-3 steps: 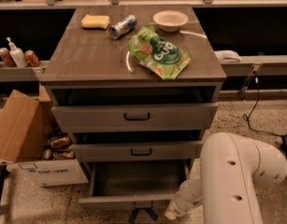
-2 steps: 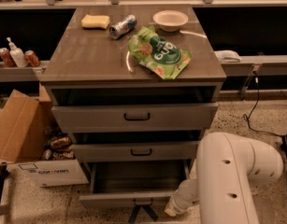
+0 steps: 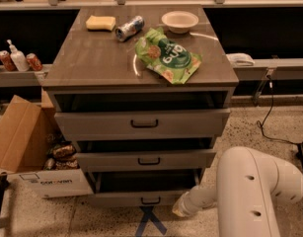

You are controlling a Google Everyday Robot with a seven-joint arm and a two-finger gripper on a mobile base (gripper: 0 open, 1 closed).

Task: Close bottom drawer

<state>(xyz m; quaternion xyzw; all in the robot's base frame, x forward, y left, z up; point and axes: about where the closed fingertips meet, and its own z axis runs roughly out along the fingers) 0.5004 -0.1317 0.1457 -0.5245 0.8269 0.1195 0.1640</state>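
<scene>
Since a second ago, the bottom drawer (image 3: 116, 199) has slid further in. It sits lowest in the cabinet (image 3: 141, 68), still partly out. Its grey-brown front is shallow, with a small dark handle (image 3: 150, 200), and its inside lies in shadow. The gripper (image 3: 180, 210) is at the front's right end, hard to make out beyond the white arm (image 3: 249, 191); whether it is open or closed cannot be told.
</scene>
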